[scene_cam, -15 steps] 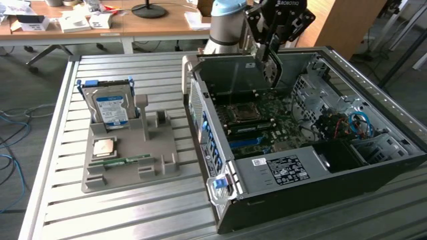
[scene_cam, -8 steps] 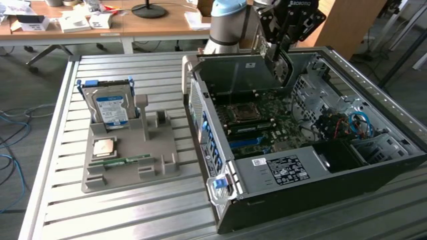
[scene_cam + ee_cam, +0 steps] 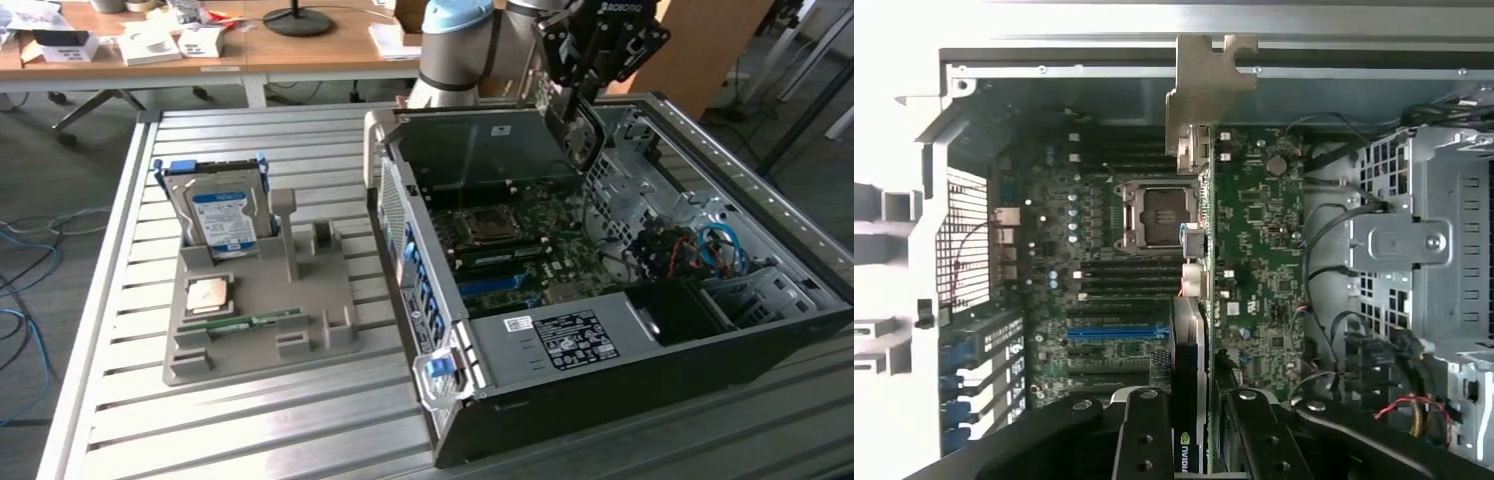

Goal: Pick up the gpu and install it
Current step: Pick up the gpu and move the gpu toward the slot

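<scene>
While it hangs over the open computer case point(image 3: 587, 400), gripper point(image 3: 574, 100): closed on the gpu; one dark finger point(image 3: 1144, 440) presses each flat face of the card
Gpu point(image 3: 1192, 340): thin dark card clamped in the gripper, hanging down into the case above the motherboard; the wrist view sees it edge-on, just beside the processor socket; whether its far end touches anything cannot be told
Bracket point(image 3: 1202, 85): silvery metal, at the end of the gpu farthest from the fingers
Motherboard point(image 3: 527, 245): lies flat on the floor of the case; dark green, crowded with small parts
Processor socket point(image 3: 1154, 215): square, with a silvery frame, near the middle of the board
Blue slot point(image 3: 1116, 332): long and narrow, on the board beside the gpu's edge
Holder tray point(image 3: 314, 340): grey, on the slatted metal table point(image 3: 267, 430), at the exterior view's left of the case
Hard drive point(image 3: 220, 215): silver with a blue-white label; stands upright at the tray's far end
Memory stick point(image 3: 240, 322): narrow, green; stands on its long edge in the tray, well apart from the gripper
</scene>
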Action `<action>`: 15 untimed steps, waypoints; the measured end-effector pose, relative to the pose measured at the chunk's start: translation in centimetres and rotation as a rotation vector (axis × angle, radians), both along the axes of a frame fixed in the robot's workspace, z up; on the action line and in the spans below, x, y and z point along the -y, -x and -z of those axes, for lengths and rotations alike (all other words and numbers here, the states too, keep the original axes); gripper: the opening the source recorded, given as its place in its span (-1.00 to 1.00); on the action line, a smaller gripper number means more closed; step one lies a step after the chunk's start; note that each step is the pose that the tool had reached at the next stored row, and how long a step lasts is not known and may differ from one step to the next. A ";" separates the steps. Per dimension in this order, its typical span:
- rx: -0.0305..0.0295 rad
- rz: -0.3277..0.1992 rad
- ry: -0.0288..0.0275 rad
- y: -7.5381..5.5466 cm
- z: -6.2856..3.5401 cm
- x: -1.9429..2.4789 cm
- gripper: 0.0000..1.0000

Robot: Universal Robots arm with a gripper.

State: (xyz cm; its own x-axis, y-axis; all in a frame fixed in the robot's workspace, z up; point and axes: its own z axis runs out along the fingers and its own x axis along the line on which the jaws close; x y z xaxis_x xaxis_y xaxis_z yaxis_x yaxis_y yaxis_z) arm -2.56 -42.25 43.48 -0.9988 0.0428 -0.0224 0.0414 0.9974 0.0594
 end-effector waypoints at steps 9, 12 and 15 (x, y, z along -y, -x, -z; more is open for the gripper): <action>0.0000 -0.011 -0.0008 -2.0 0.00 0.00 -0.47; 0.0000 -0.014 -0.0007 -2.6 0.00 0.00 -0.47; 0.0000 -0.014 -0.0007 -2.7 0.00 0.00 -0.47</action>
State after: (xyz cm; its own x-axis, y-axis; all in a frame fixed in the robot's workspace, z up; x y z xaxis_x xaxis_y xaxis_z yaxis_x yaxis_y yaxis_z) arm 0.11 -42.25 43.49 -0.9993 0.0292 -0.0224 0.0278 0.9978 0.0601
